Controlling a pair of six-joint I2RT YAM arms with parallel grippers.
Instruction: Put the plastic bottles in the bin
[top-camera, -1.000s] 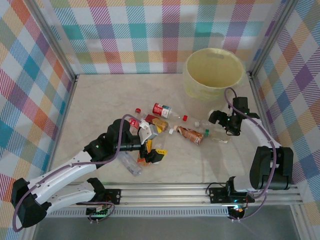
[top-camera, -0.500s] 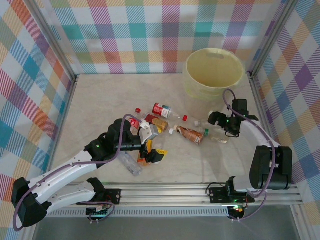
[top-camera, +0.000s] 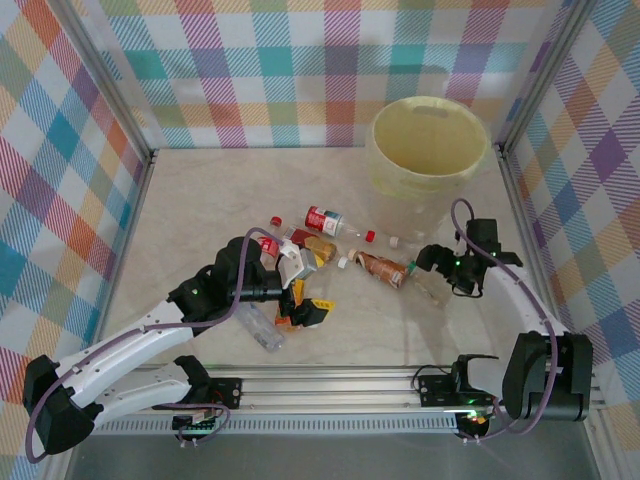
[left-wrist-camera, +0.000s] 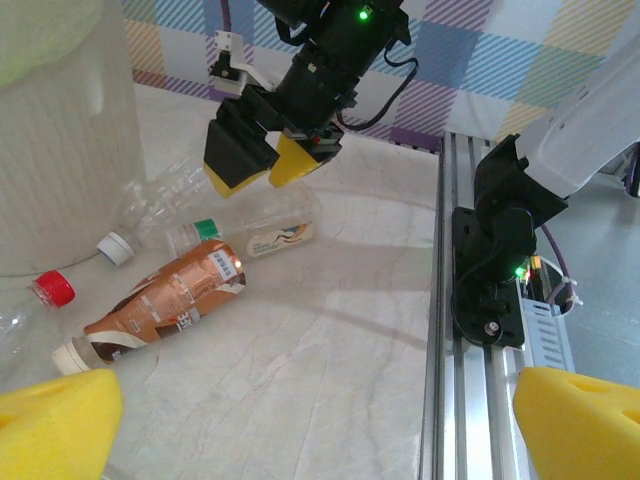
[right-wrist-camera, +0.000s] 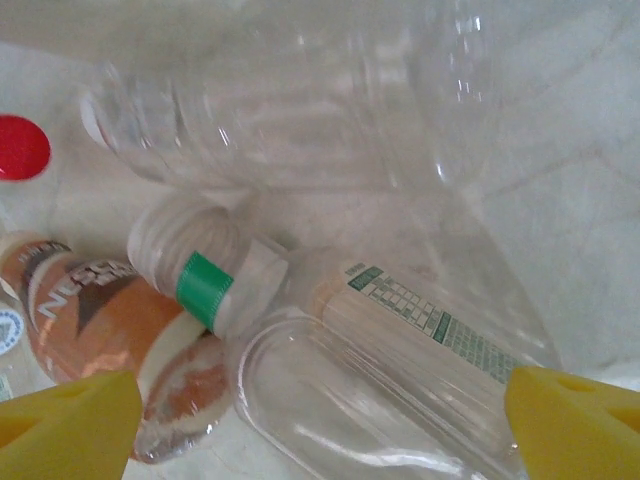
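Several plastic bottles lie mid-table: a red-labelled one (top-camera: 325, 220), a brown-labelled one (top-camera: 385, 270) (left-wrist-camera: 165, 300) and a small pile (top-camera: 290, 245). A clear bottle with a green neck ring (right-wrist-camera: 380, 360) (left-wrist-camera: 255, 235) lies beside the brown one. My right gripper (top-camera: 432, 262) (right-wrist-camera: 320, 420) (left-wrist-camera: 262, 170) is low over this clear bottle, with its yellow pads (right-wrist-camera: 65, 420) on either side of the body and the jaws open. My left gripper (top-camera: 305, 303) (left-wrist-camera: 320, 430) is open and holds nothing. The pale yellow bin (top-camera: 428, 150) (left-wrist-camera: 60, 150) stands at the back right.
A crushed clear bottle (top-camera: 262, 330) lies near the left arm. Red and white (left-wrist-camera: 115, 247) caps are on the bottles. An aluminium rail (top-camera: 400, 385) runs along the near edge. Checked walls close in the table.
My right gripper has dropped and moved toward the near side, down over the clear green-ringed bottle, and its jaws have narrowed slightly. The left arm has stayed still.
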